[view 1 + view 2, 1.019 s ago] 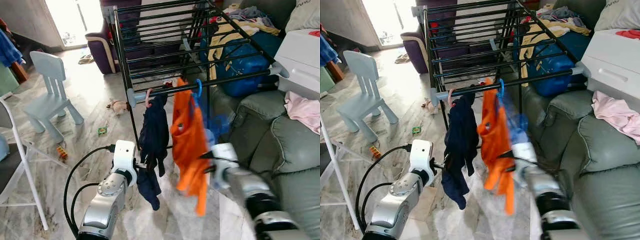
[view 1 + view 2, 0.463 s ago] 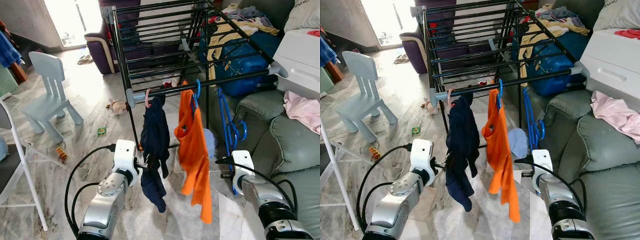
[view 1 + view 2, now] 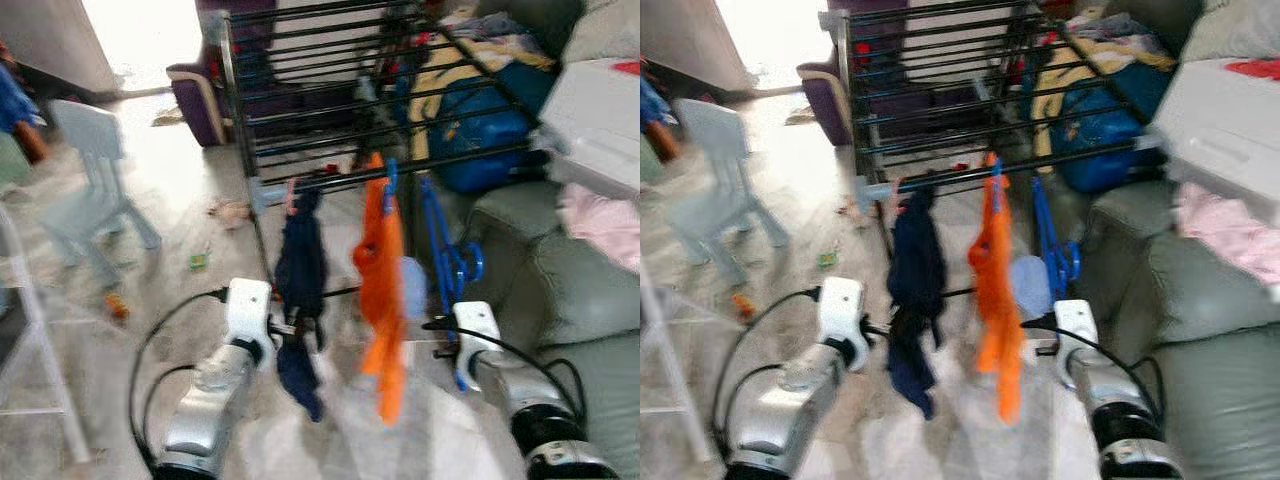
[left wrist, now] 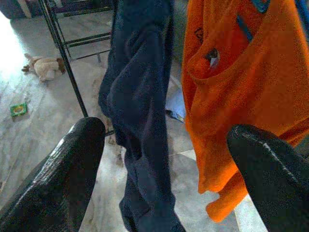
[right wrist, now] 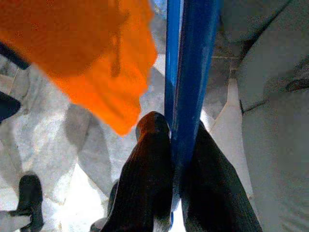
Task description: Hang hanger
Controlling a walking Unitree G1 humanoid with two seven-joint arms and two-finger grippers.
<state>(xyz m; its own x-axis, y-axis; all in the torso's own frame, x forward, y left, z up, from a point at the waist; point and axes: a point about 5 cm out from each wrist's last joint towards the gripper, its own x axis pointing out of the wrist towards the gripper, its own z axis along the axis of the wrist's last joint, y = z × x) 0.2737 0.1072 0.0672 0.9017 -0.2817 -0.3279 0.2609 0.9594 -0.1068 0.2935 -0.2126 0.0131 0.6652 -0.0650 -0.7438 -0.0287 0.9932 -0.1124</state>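
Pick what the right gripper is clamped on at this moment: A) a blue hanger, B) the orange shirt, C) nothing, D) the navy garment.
A: in the right wrist view the right gripper is shut around the blue hanger, with the orange shirt hanging beside it, ungripped.

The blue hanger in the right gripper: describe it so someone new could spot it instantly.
Start at the black drying rack beside the grey sofa. On its front bar hang a navy garment and an orange shirt; right of the shirt, the right gripper is shut on the blue hanger. It alone carries no clothing.
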